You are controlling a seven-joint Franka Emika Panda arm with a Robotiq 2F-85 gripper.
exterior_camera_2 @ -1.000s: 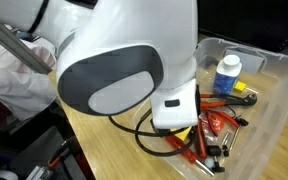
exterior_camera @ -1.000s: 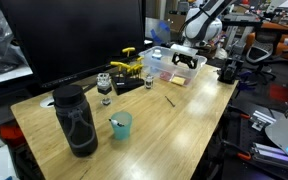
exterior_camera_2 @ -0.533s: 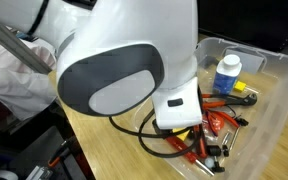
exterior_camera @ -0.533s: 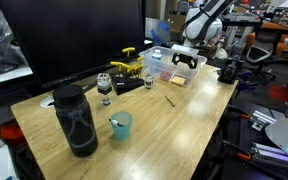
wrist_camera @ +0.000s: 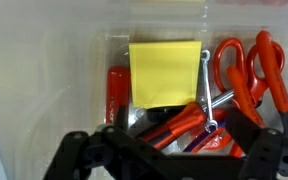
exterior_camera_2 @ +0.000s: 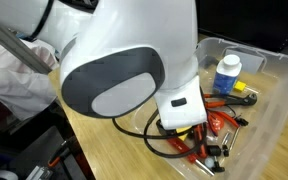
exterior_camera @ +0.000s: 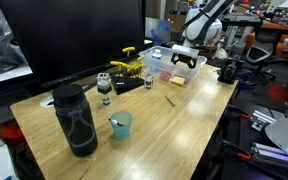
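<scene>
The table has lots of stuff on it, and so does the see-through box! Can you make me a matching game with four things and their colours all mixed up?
Things:
1. cup on the table
2. big bottle beside the cup
3. sticky notes in the box
4. scissors handles in the box

Colours:
A. yellow
B. black
C. orange-red
D. teal

Right pairs: 1-D, 2-B, 3-A, 4-C.
</scene>
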